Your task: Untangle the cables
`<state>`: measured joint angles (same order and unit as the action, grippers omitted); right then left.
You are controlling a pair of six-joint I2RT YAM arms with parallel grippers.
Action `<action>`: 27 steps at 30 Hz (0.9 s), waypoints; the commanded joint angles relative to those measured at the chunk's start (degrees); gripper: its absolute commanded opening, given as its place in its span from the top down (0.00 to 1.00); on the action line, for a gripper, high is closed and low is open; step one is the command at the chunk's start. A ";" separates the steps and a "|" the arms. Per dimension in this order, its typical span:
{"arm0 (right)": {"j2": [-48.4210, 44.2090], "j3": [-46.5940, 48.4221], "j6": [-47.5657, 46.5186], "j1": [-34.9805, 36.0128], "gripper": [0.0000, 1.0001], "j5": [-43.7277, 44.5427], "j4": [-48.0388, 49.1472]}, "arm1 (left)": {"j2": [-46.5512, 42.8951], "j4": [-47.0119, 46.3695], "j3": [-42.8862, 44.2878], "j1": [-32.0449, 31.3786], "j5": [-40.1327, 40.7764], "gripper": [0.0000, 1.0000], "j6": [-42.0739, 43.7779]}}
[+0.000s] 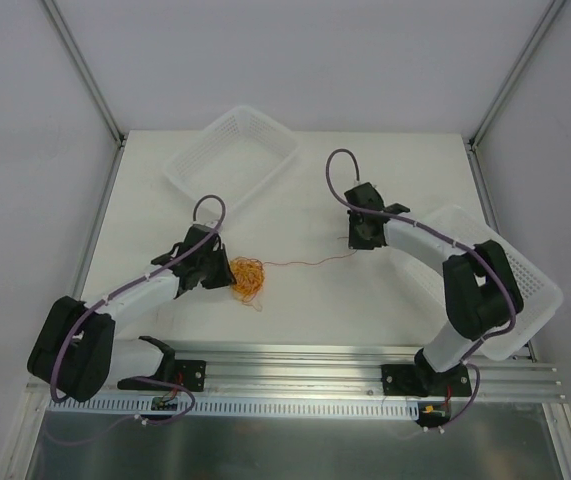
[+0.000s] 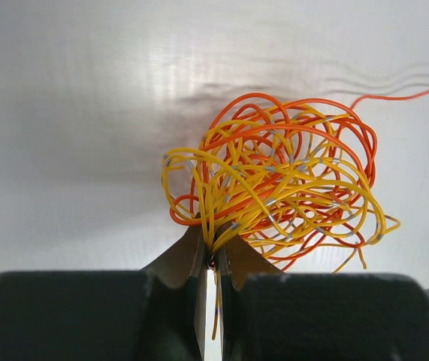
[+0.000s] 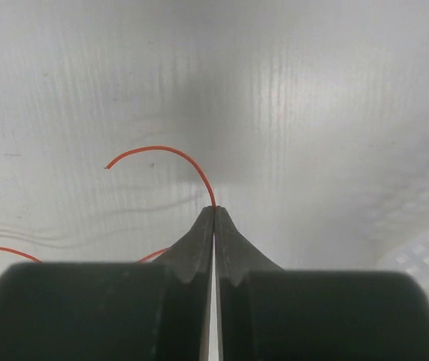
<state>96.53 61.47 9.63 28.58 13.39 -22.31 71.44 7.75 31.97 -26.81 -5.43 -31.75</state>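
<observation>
A tangle of thin yellow-orange and red cables (image 1: 248, 278) lies on the white table left of centre; it fills only the centre-right part of the left wrist view (image 2: 274, 180). My left gripper (image 1: 222, 275) (image 2: 214, 252) is shut on several yellow strands at the tangle's near edge. One red strand (image 1: 310, 263) runs right from the tangle to my right gripper (image 1: 353, 243). My right gripper (image 3: 215, 210) is shut on that red cable (image 3: 176, 154), whose free end curls up and left past the fingertips.
A white mesh basket (image 1: 233, 155) sits at the back left of the table. A second white basket (image 1: 525, 290) sits at the right edge under the right arm. An aluminium rail (image 1: 365, 358) runs along the near edge.
</observation>
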 commanded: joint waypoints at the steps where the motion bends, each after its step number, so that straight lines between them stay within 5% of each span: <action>1: -7.66 3.29 -2.07 -0.89 0.99 2.43 -3.88 | -2.79 2.44 -1.82 5.17 2.53 1.00 -2.61; 15: -24.10 17.79 -4.97 -10.20 0.99 -3.01 -7.66 | -8.33 6.58 -2.52 12.13 8.95 0.97 -3.85; 27: -27.27 23.78 -5.94 -18.28 0.99 -7.32 -8.11 | -16.41 13.25 -0.86 16.08 16.15 0.96 -2.88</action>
<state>71.07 81.65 5.21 12.58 6.72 -30.61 57.12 16.93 29.71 -12.45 5.65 -35.22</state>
